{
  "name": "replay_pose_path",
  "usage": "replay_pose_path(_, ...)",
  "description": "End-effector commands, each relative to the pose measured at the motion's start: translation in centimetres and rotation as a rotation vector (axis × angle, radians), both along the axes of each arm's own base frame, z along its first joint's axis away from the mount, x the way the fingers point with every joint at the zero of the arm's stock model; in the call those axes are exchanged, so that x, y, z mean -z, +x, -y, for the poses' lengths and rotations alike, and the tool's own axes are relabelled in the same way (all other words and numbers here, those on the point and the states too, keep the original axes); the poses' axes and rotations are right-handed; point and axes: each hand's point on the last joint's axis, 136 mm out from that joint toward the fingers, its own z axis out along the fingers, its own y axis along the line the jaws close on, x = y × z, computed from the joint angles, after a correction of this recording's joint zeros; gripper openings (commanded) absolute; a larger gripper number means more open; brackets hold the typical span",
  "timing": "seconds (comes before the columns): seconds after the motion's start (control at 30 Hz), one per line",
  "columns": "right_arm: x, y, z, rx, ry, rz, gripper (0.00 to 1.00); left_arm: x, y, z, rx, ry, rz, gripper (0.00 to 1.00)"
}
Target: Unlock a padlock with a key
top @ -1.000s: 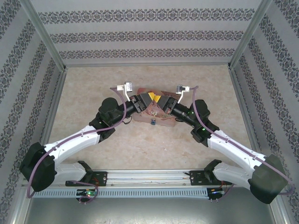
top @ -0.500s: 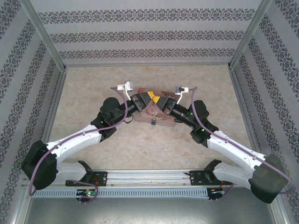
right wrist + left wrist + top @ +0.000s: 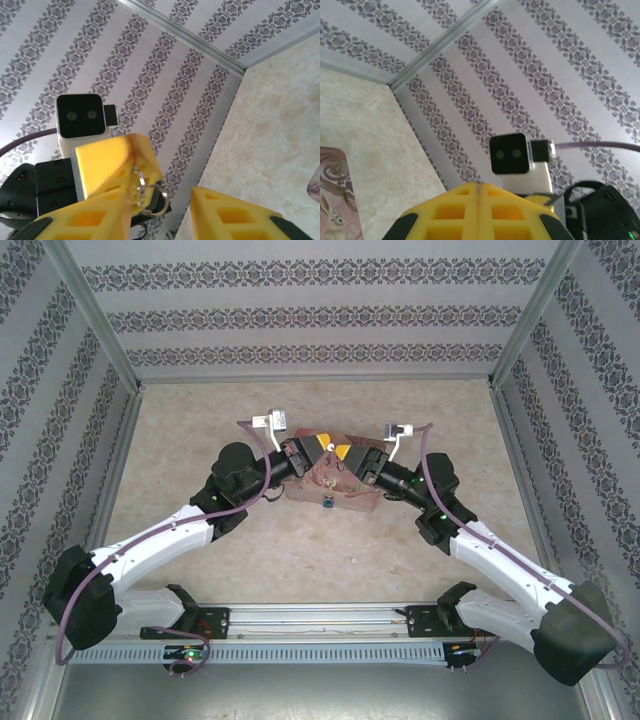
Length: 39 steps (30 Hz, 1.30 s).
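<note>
Striped floral wallpaper walls (image 3: 320, 315), beige table (image 3: 200, 440); left tool (image 3: 479, 200) clamped on a key ring (image 3: 151, 198), right tool (image 3: 162, 204) partly open.

Even, diffuse light from above keeps the top external view bright. The beige counter (image 3: 200, 430) carries only faint, soft-edged shadows and no glare, while the patterned walls (image 3: 320, 320) splay outward toward the corners (a wide lens, by the look of the slanting metal posts (image 3: 95, 315)). In the left wrist view the yellow fingers (image 3: 450, 215) sit too near the lens and look soft, whereas the wall behind stays fairly crisp, colours throughout slightly pale and washed.
</note>
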Motion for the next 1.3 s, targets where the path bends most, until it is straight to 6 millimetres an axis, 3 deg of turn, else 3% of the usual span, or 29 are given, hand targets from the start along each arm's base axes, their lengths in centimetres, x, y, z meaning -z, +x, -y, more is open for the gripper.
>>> replay_pose_path(0.0, -0.9, -2.1, 0.2, -0.131, -0.003, 0.053, 0.42, -2.1, -1.3, 0.0, 0.073, 0.024, 0.045, 0.0)
replay_pose_path(0.17, -2.2, -3.5, -0.1, -0.234, -0.027, 0.122, 0.49, -2.5, -2.5, 0.5, 0.151, 0.071, 0.045, 0.0)
replay_pose_path(0.43, -3.7, -4.2, -0.6, -0.299, -0.032, 0.171, 0.49, -2.7, -3.3, 0.8, 0.21, 0.107, 0.045, 0.0)
replay_pose_path(1.27, -2.6, -3.7, -1.5, -0.319, -0.072, 0.127, 0.19, -2.4, -2.7, 1.3, 0.234, 0.1, 0.04, 0.0)
